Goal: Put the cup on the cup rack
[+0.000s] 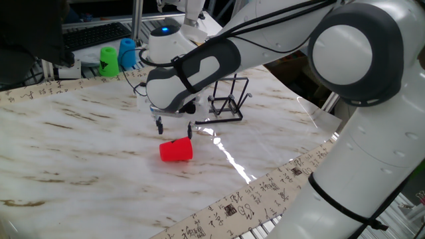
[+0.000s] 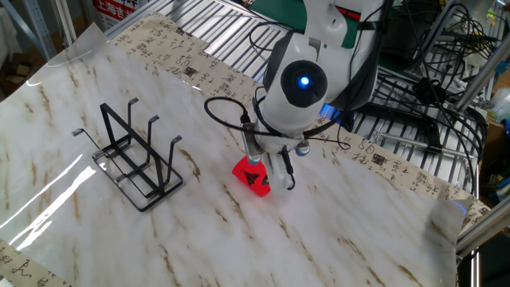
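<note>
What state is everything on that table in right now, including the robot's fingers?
red cup: lying on its side, not held.
cup rack: upright on the table, prongs bare.
gripper: fingers open, hovering just above the red cup.
green cup: standing at the table's far edge.
blue cup: standing beside the green cup.
</note>
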`<state>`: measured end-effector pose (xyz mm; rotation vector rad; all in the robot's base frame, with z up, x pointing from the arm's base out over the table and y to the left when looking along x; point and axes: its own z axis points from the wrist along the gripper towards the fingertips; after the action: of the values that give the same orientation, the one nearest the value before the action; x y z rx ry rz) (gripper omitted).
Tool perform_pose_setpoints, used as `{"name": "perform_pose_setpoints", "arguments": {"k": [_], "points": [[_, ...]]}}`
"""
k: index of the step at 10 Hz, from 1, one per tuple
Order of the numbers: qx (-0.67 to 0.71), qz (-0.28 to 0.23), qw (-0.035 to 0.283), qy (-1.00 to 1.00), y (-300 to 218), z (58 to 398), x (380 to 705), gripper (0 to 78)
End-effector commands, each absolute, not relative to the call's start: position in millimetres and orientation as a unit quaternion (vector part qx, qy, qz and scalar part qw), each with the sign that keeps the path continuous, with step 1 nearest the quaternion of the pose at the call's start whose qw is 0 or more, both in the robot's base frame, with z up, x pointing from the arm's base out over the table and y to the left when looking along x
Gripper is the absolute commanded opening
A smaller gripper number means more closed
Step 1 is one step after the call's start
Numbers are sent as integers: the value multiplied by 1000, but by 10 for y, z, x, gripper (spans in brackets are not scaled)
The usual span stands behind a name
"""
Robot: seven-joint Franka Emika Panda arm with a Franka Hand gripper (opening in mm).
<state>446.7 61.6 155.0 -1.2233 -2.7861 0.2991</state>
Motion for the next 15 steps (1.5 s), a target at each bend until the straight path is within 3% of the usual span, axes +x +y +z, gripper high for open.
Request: {"name": "perform_pose_setpoints", "arguments": {"k": [1, 15], "points": [[-591, 42, 14, -805, 690, 1461, 4291, 774], [-683, 26, -59, -727, 922, 1154, 4553, 774]]}}
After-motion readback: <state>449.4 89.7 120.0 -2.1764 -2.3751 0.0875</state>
